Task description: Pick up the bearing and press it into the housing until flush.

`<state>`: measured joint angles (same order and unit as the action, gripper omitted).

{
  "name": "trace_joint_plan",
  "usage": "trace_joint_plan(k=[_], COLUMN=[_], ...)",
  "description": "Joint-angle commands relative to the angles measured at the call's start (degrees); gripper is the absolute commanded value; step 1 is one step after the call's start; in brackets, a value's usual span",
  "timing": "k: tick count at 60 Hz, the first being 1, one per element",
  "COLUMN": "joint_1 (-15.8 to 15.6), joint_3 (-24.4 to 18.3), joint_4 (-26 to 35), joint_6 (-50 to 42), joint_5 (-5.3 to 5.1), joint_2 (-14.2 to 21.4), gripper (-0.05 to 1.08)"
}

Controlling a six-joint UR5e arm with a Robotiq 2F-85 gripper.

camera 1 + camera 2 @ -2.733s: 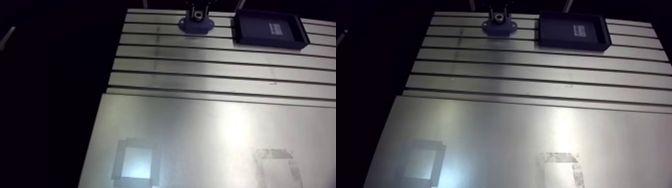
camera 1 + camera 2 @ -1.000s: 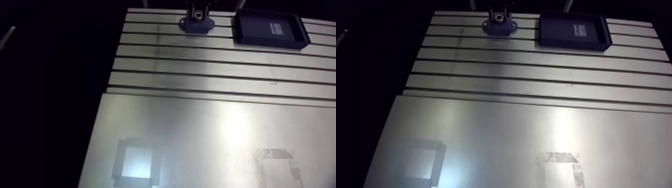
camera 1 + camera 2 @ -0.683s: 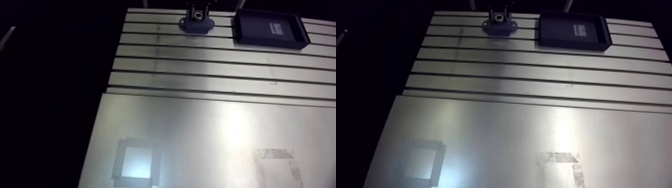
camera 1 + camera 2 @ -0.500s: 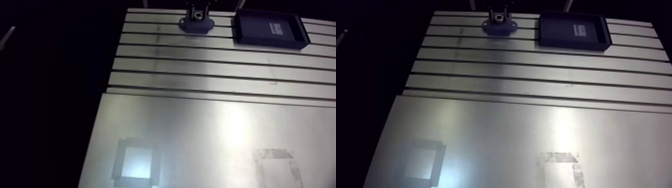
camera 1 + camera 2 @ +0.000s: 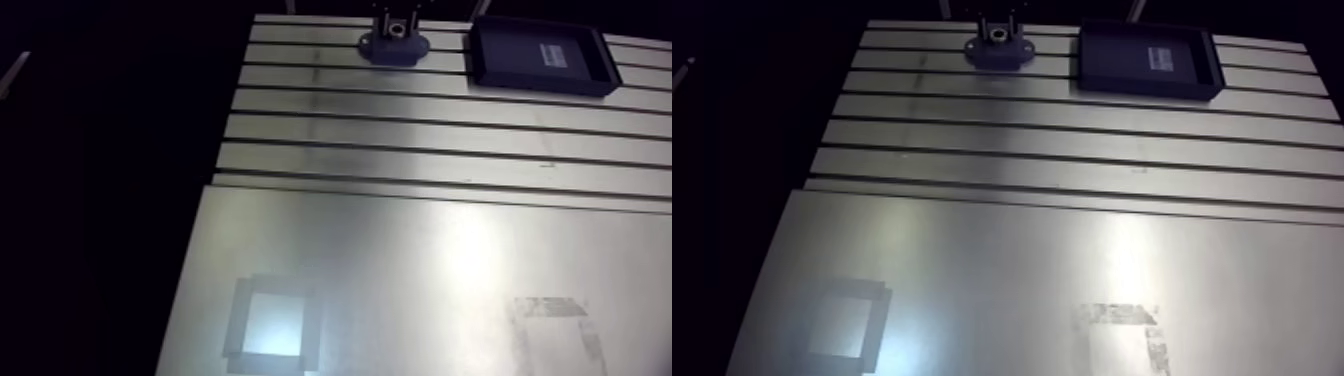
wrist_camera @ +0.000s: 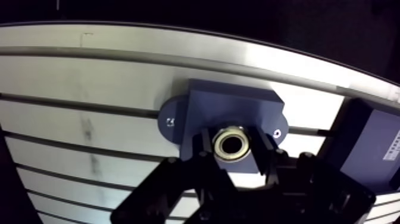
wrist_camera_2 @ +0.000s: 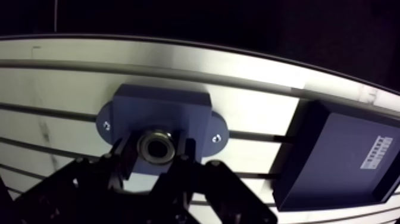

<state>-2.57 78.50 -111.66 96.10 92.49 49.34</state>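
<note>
Now, gripper (image 6: 231, 146): narrow, with both fingers (image 6: 205, 149) pressed against the sides of the bearing (image 6: 231, 143), holding it.
Bearing: steel ring, axis upright, over the centre of the housing (image 6: 237, 104). Cannot tell if it is partly in the bore; the fingers hide the seat.
Housing: blue block with two flange ears, on the far rows of the slotted table (image 5: 400, 135), near the dark tray (image 5: 1092, 78).
Dark tray: only a white label (image 7: 372, 154) shows inside; nothing touches it.
Change: against the earlier arm views, housing, tray and gripper keep the same relation to one another. The whole picture sits almost exactly the same, so the things did not move.
Meaning: my reading is that the arm is creeping or holding at the press. The ring looks lined up, but flush is not proven.
Next call: straight downward push, no tilt, and release only once the ring face is level with the block.
Risk: a cocked ring jamming in the bore.
</note>
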Motion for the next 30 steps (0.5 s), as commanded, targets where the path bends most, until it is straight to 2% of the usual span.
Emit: trace_joint_plan(k=[1,10,11,12,13,14,15,16,30], joint_1=[0.03,0.03,0.03,0.03,0.03,0.03,0.03,0.03,0.01], joint_3=[-0.06,0.03,0.1,0.1,0.19,0.19,0.2,0.28,0.03], joint_4=[-0.01,-0.01,-0.01,-0.01,-0.01,-0.01,0.06,0.0,0.06], joint_6=[0.01,0.02,-0.14,-0.14,-0.01,-0.01,0.08,0.02,-0.09], joint_5=[0.01,0.01,0.01,0.01,0.01,0.01,0.09,0.02,0.1], joint_2=[-0.09,-0.01,0.07,0.07,0.09,0.09,0.16,0.33,0.95], gripper=[0.66,0.64,0.52,0.52,0.29,0.29,0.05,0.01,0.0])
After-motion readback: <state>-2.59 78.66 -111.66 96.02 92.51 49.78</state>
